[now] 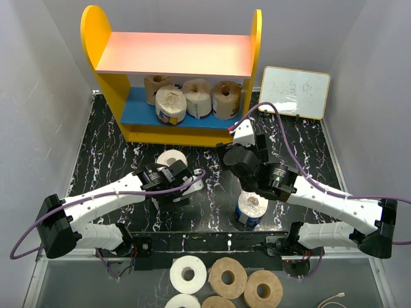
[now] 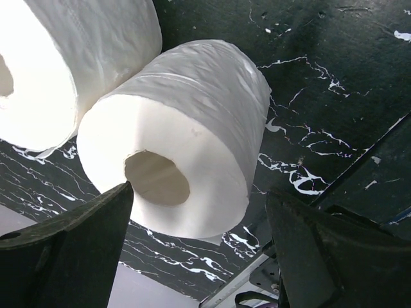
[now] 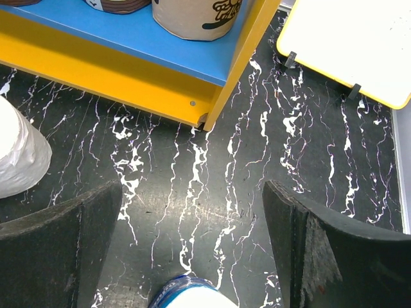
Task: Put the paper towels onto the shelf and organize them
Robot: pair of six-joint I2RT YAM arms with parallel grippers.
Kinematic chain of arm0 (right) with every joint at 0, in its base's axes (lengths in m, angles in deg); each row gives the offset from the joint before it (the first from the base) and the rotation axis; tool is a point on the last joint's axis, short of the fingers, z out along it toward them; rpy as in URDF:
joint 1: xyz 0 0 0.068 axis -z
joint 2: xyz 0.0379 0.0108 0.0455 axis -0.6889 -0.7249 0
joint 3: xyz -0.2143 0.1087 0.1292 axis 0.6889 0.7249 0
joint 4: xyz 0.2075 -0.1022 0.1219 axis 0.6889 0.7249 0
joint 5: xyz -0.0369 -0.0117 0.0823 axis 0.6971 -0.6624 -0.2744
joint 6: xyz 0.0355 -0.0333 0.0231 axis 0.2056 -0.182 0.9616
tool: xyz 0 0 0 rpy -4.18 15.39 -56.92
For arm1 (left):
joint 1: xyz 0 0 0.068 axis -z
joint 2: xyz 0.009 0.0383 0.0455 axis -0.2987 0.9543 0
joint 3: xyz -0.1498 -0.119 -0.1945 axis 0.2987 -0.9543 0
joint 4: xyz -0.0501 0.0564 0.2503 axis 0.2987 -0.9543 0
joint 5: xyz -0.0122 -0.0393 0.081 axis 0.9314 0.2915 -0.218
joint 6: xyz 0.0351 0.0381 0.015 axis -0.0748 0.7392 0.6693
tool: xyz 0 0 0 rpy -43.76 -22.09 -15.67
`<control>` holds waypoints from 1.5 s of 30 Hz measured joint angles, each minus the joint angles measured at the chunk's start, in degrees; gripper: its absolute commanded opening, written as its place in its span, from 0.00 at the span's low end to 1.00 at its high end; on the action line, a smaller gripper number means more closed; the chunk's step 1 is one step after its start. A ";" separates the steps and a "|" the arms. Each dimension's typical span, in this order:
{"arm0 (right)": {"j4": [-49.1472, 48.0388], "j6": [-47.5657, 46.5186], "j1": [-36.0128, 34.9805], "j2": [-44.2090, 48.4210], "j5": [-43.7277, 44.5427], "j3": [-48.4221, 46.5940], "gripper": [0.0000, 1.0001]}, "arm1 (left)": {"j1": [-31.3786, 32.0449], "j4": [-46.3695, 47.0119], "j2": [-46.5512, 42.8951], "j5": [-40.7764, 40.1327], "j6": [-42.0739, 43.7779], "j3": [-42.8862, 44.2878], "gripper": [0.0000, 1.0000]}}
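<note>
Your left gripper [image 2: 199, 215] is spread wide, with a white roll [image 2: 192, 128] standing on its end at mid-frame between the fingers, which are not closed on it (a second white roll [image 2: 64, 64] stands just beside it, upper left). Your right gripper [image 3: 192, 212] gapes equally wide and holds nothing, over the marbled table [image 3: 257, 160] below the shelf [image 3: 128, 80]. Four rolls [image 1: 197, 96] sit on its blue board [image 1: 138, 109]. A blue-wrapped roll [image 1: 250, 210] stands lower right of centre.

Bright, even overhead light; blown-out glare on the upper-left white roll [image 2: 58, 70]; only faint, soft shadows.
</note>
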 measured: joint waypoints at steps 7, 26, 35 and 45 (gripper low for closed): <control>0.00 -0.02 0.42 0.00 -0.04 0.00 0.90 | 1.01 -0.48 2.62 0.04 -0.57 0.94 0.72; 0.00 -0.04 1.51 0.00 -0.46 0.00 0.90 | 1.92 -0.92 4.28 -0.46 -0.76 2.27 0.41; 0.00 -0.04 1.79 0.02 -0.72 0.00 0.90 | 1.92 -1.01 4.28 -1.73 -0.76 2.27 0.21; -0.02 -0.17 1.86 0.02 -0.90 0.00 0.90 | 2.08 -1.09 4.24 -5.40 1.66 2.32 0.00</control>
